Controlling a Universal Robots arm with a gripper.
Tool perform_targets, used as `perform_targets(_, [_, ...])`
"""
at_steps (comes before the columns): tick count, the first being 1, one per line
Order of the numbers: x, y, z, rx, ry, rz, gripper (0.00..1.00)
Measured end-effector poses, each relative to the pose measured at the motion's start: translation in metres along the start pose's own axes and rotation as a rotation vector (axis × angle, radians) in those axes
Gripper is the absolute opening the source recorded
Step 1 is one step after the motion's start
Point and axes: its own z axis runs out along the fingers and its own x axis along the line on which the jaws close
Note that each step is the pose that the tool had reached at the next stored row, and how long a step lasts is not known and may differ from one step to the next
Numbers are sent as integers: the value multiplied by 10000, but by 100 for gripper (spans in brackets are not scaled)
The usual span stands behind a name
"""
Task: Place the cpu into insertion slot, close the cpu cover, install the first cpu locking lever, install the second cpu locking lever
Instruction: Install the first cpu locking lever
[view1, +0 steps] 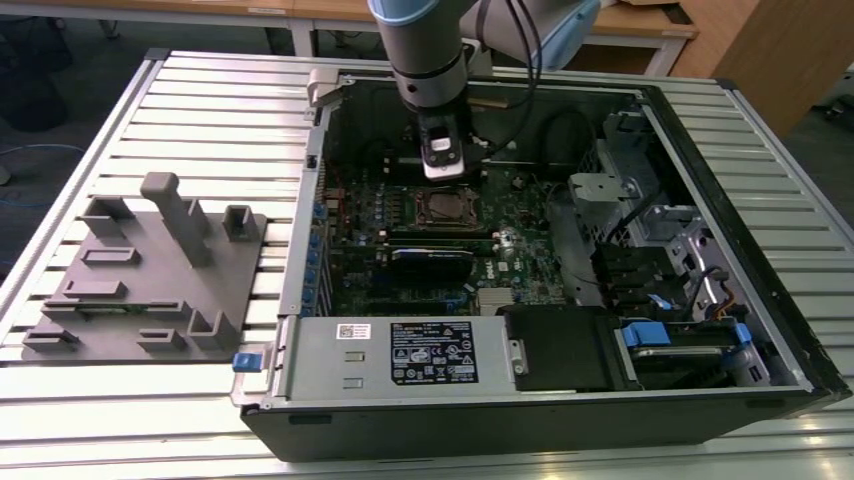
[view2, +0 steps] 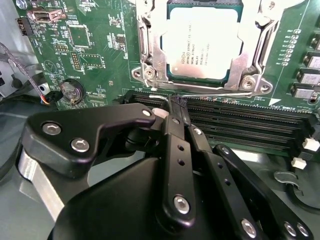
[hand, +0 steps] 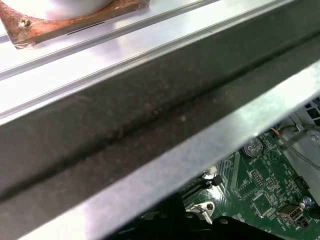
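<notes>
1. Slatted aluminium forms the table, which carries an open black computer case lying on its side and, toward the exterior view's left, a grey fixture plate.
2. Inside the case lie a green motherboard and a grey, white-labelled power supply.
3. The arm reaches down into the case, with the end effector just beside the insertion slot.
4. In the second wrist view the cpu sits flat in the slot, its silver top showing through the cut-out of the cpu cover, which lies down over it.
5. A thin wire locking lever runs along the socket edge, next to the long black memory slots.
6. The end effector is clenched, its black fingers drawn together to a point that meets the lever. It cannot be told whether they pinch the wire.
7. A coin battery sits on the board, well apart from the socket.
8. In the first wrist view the case's dark rim crosses in front of the board.
</notes>
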Motion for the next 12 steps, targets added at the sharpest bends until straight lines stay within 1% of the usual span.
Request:
perform_targets(4, [9, -13, -3, -4, -8, -3, 11])
perform_targets(12, [11, -15, -4, 3, -12, -8, 11])
